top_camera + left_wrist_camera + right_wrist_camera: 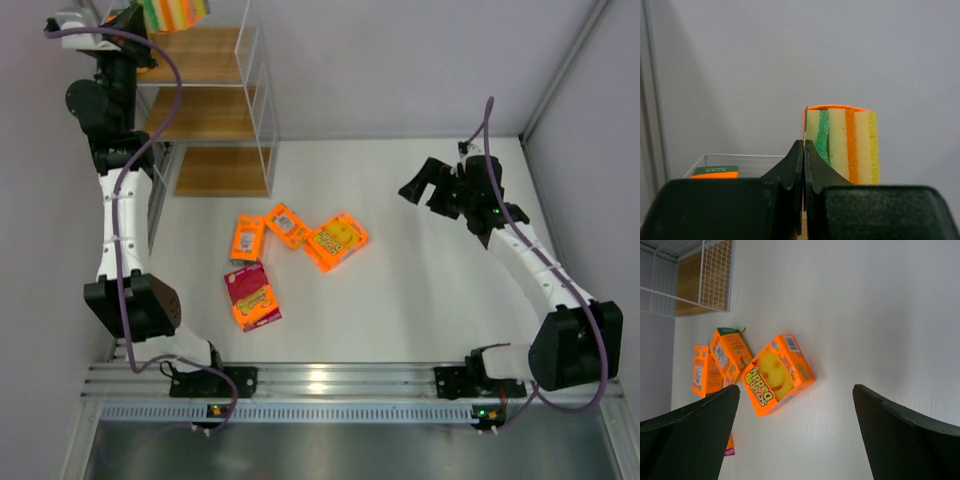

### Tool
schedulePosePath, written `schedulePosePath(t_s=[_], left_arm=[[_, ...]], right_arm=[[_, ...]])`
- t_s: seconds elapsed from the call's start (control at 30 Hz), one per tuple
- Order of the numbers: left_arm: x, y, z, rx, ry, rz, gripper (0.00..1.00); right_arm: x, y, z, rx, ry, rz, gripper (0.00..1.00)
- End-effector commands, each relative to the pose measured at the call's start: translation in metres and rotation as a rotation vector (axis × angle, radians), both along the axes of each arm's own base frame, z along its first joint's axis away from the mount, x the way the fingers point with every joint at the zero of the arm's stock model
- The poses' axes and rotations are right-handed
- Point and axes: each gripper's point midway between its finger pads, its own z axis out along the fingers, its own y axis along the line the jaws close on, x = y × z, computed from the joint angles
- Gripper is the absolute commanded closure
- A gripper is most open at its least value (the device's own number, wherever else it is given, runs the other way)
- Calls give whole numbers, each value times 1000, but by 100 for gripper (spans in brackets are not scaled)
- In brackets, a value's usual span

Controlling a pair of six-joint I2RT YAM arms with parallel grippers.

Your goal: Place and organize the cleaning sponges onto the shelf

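Observation:
My left gripper (140,22) is raised at the top of the white wire shelf (232,86). Its jaws are shut (804,146) on the thin orange edge of a blocky sponge pack with yellow, green and orange stripes (845,145), which also shows in the top view (175,12). Several orange packs lie on the table: a yellow-faced box (337,241), two narrow packs (287,225) (248,238) and a red-faced pack (253,296). My right gripper (425,185) is open and empty, hovering right of them (796,395). The box (777,375) lies ahead of its fingers.
Another orange and green pack (715,172) lies on the shelf's top level behind the left fingers. The shelf's lower boards (205,112) show under the wire frame. The shelf corner (705,280) shows in the right wrist view. Grey walls close in on the table at the back and right.

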Motion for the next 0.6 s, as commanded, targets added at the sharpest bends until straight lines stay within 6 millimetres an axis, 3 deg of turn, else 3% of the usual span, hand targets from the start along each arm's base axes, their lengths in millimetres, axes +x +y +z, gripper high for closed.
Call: schedulePosePath(t_s=[0.0, 0.13, 0.17, 0.57], left_arm=[[-15, 17, 35, 11, -184, 11, 100], [2, 26, 12, 37, -140, 66, 100], [8, 26, -2, 44, -109, 65, 100], [3, 44, -57, 155, -7, 241, 100]], right_arm=[[9, 12, 20, 5, -74, 35, 1], [8, 11, 12, -9, -51, 31, 1], [7, 12, 10, -11, -43, 33, 1], [6, 14, 1, -11, -24, 50, 1]])
